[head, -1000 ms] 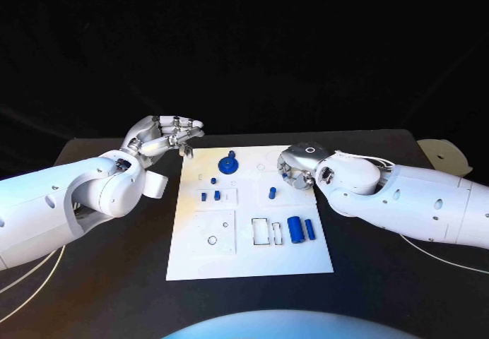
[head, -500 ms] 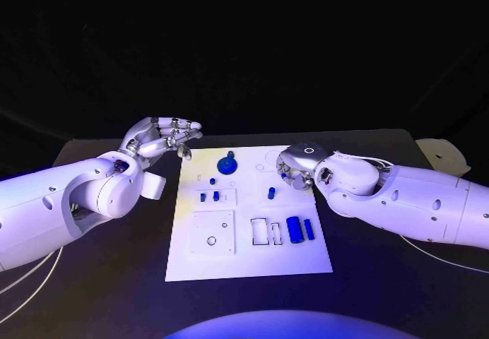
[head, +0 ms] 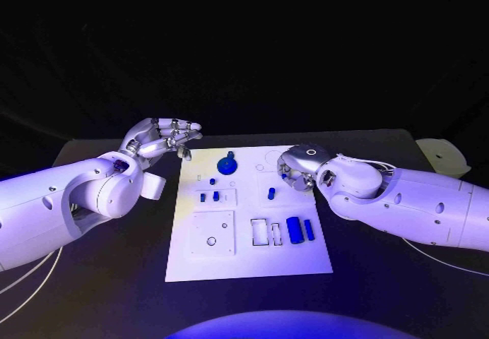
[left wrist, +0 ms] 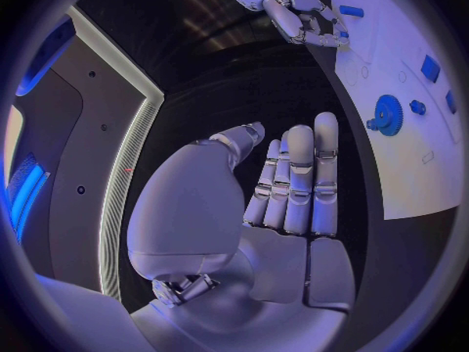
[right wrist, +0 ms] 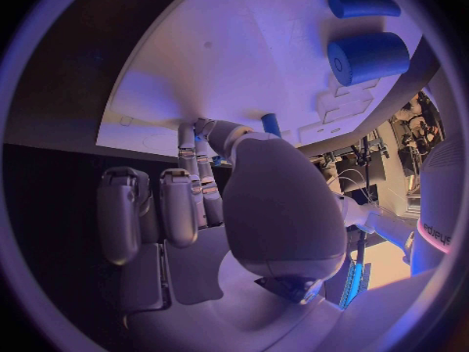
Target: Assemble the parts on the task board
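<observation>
While over the task board (head: pixel 249 254) | right hand (head: pixel 297 168) curled, grip unclear | left hand (head: pixel 163 138) open, empty

My left hand (head: pixel 163 137) hovers off the far left corner of the task board (head: pixel 249 261), fingers curled, holding nothing. My right hand (head: pixel 297 167) sits over the board's far right edge, just beside a small upright blue peg (head: pixel 272 192) (contact unclear). A blue gear (head: pixel 227 167) lies between my hands.

task board (head: pixel 248 263) mid-table | gear (head: pixel 227 167) at far end | two cylinders (head: pixel 295 229) near right edge, apparently lying flat
</observation>
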